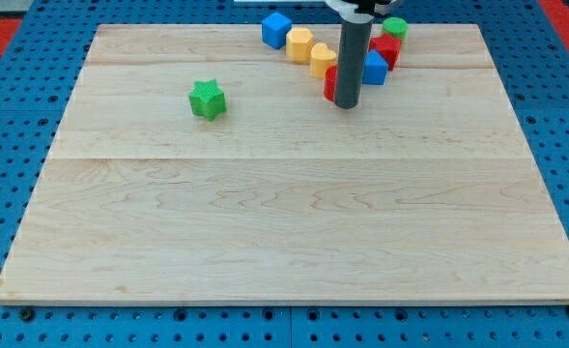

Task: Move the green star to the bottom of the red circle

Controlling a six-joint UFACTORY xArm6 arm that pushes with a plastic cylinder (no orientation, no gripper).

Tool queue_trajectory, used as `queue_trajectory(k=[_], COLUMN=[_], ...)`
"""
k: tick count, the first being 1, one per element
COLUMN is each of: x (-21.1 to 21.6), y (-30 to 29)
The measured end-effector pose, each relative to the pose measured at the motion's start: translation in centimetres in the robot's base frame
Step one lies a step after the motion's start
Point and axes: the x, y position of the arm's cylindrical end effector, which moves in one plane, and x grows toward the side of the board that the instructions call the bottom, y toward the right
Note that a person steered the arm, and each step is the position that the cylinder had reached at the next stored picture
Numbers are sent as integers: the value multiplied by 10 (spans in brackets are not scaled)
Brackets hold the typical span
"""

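Block count: 1 green star [207,100], 1 blue cube [276,29], 2 yellow blocks [299,44] [323,60], one hexagonal and one heart-shaped, 1 red circle [331,84] mostly hidden behind the rod, 1 more blue block [374,68], 1 red block [386,49], 1 green round block [395,27]. Shapes of the last three are partly covered, hard to call

Green star: small, bright green, notched star outline, lying flat, alone in the upper left part of the wooden board [284,242]. Nothing touching it. Well apart from the cluster, which sits at the upper middle to upper right of the frame

Cluster runs diagonally: blue cube at top, the two yellows stepping down to the right, touching each other, then the red circle just beside the lower yellow. Blue, red and green pieces are packed to the right of the rod

My tip [347,104] is down on the board, just in front of the red circle, right of the star and far from it. No gripper on this arm, just a plain dark rod, holding nothing

Board rests on a blue pegboard table [14,116]
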Motion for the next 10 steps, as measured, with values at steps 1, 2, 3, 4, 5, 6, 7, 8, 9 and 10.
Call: queue_trajectory(k=[1, 2, 3, 4, 5, 6, 7, 8, 9, 10], x=[20, 46, 100, 42, -3, 22, 39, 27, 6, -10], y=[-4, -76, -135, -240, -258, -185, -107, -204, -252, -215])
